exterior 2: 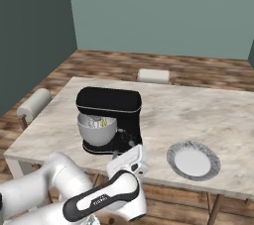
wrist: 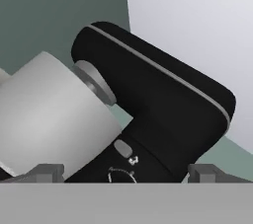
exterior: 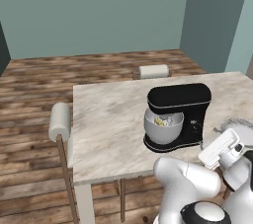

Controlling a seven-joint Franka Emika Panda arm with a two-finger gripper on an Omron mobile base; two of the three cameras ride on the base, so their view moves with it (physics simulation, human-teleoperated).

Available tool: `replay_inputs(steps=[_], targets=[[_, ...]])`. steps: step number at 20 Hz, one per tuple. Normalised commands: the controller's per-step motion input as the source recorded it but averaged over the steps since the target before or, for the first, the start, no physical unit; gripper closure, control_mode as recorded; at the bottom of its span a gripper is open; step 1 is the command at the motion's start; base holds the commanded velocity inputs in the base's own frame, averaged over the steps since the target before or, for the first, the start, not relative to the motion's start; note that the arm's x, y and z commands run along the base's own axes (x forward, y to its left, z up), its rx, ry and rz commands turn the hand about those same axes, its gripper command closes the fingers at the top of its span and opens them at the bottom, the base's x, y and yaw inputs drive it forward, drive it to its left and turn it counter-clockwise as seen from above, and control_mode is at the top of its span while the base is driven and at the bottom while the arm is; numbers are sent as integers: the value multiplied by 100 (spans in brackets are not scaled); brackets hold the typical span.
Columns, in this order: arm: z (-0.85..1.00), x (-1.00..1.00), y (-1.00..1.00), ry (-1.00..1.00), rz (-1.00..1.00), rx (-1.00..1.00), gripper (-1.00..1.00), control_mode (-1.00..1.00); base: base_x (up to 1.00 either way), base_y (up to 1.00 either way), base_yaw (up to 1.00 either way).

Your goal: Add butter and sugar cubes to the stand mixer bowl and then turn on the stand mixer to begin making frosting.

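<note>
Fingers [wrist: 126, 172] were spread wide, nothing between them; tips sat either side of the stand mixer [wrist: 158, 109] column in the hand view, close up on its small dial and switch. Whether they touched the housing, can't tell. From the base views the hand hung at the near edge of the surface [exterior: 108, 119], just in front of the stand mixer [exterior: 180, 114]. Stand mixer bowl [exterior: 163, 128] sat on the mixer's black base under the head, and pale yellow bits, likely the butter [exterior: 159, 121], showed inside it. Grey-white plate [exterior 2: 193, 161] lay on the surface to the mixer's right, well apart from it. Beyond: two chairs, one [exterior: 62, 122] at the left side, one [exterior: 153, 71] at the far edge, then wood floor [exterior: 34, 85].
</note>
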Motion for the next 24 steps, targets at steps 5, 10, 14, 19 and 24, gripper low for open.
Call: replay_inputs(steps=[5,10,14,19,24], targets=[[0,38,22,-3,-4,0,-100,-100,0,0,0],[0,25,36,-2,-3,0,-100,-100,0,0,0],[0,22,40,0,-4,0,-100,-100,0,0,0],[0,40,37,0,-5,-2,-100,-100,0,0,0],[-5,27,34,-4,-6,-4,-100,-100,0,0,0]])
